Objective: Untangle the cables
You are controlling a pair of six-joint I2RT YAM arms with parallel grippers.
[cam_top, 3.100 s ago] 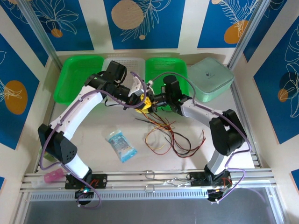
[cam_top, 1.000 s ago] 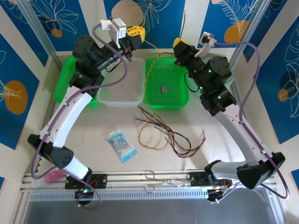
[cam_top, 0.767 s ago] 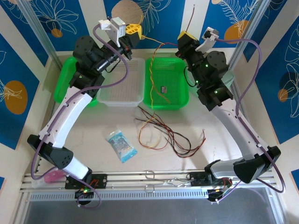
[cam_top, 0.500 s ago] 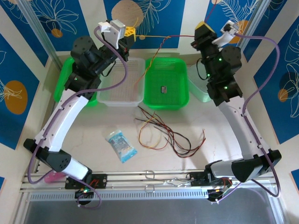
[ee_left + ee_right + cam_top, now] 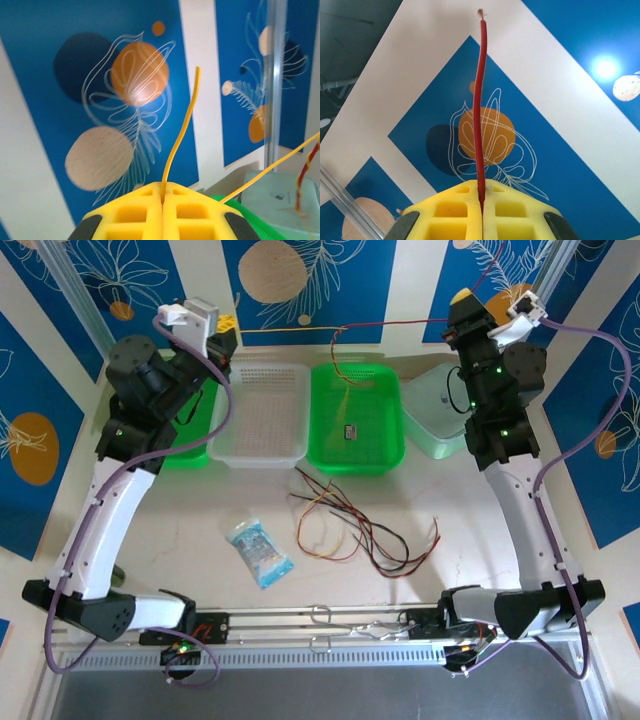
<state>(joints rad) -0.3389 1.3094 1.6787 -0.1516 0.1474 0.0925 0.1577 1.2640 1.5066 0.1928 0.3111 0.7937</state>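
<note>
Hanging stretched above the green tray, a yellow wire and a red wire meet in the middle. The left fingers pinch the yellow wire and the right fingers pinch the red wire, held far apart, probably to tug them free. The other cables lie on the surface.
</note>
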